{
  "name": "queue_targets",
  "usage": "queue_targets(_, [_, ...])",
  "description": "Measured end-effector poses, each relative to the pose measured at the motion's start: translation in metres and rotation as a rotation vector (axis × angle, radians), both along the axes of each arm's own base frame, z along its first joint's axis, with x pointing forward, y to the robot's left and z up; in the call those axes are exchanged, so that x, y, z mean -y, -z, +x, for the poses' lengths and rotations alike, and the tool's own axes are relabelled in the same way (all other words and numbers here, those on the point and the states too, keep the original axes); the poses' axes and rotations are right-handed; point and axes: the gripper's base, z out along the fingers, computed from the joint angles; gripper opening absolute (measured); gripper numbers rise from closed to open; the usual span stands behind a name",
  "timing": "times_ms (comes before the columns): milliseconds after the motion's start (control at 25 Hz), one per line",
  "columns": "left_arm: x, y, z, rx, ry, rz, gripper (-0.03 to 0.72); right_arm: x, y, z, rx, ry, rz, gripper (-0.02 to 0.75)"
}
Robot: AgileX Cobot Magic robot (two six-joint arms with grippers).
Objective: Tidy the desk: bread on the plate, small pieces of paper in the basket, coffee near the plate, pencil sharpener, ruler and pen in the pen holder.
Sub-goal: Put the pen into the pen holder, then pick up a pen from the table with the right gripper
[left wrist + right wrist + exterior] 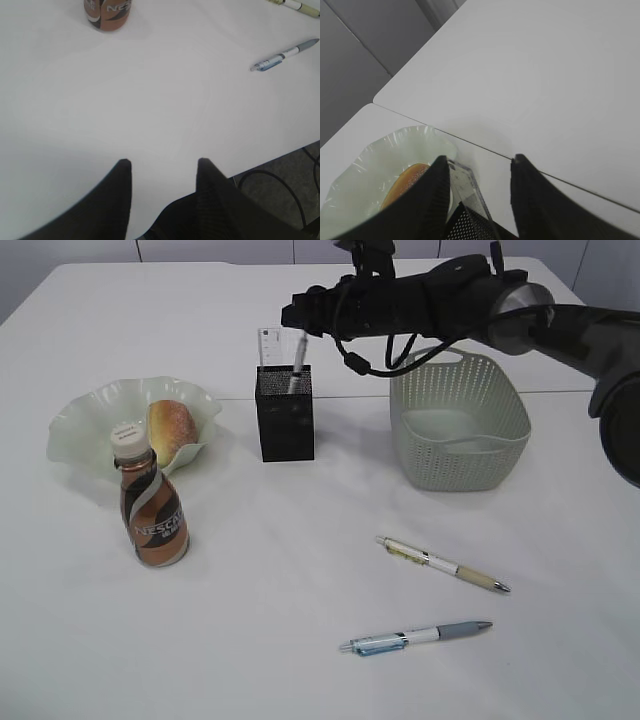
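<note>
My right gripper (296, 316) hovers open just above the black mesh pen holder (285, 412). A clear ruler (270, 346) and a pen (299, 352) stand in the holder. In the right wrist view the ruler (463, 186) rises beside the left finger, with nothing between the jaws of the gripper (480, 159). Bread (172, 428) lies on the pale green plate (85, 415), and the coffee bottle (152, 505) stands just in front. Two pens (443, 565) (415, 637) lie on the table. My left gripper (164, 162) is open and empty over bare table. The pencil sharpener and paper pieces are out of view.
A pale green basket (460, 420) stands right of the pen holder, under the right arm. The left wrist view shows the coffee bottle's base (107, 12), the blue pen (285, 54), and the table's front edge with cables (295, 195) beyond it.
</note>
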Motion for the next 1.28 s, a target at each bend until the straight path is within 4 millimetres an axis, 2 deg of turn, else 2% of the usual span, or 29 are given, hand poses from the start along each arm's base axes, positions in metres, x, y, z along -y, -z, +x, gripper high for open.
queue_targets(120, [0.0,0.0,0.0,0.0,0.0,0.0,0.317,0.0,0.0,0.0,0.001,-0.001,-0.001,0.344])
queue_targets(320, [0.0,0.0,0.0,0.0,0.0,0.0,0.317,0.0,-0.006,-0.002,0.009,-0.011,0.003,0.353])
queue_targets(440, [0.0,0.0,0.0,-0.002,0.0,0.0,0.317,-0.001,-0.023,-0.008,0.012,-0.047,-0.01,0.354])
queue_targets(560, [0.0,0.0,-0.001,-0.008,0.002,0.002,0.317,0.003,-0.04,-0.017,-0.074,-0.025,-0.059,0.354])
queue_targets(880, [0.0,0.001,-0.001,-0.014,0.003,0.005,0.317,0.019,-0.071,-0.052,-0.393,0.044,-0.28,0.348])
queue_targets(1160, [0.0,0.001,-0.002,-0.027,0.006,0.009,0.317,0.012,-0.117,-0.096,-0.452,0.074,-0.497,0.34])
queue_targets(1280, [-0.001,0.002,-0.004,-0.048,0.011,0.017,0.317,0.01,-0.132,-0.106,-0.43,0.12,-0.556,0.339])
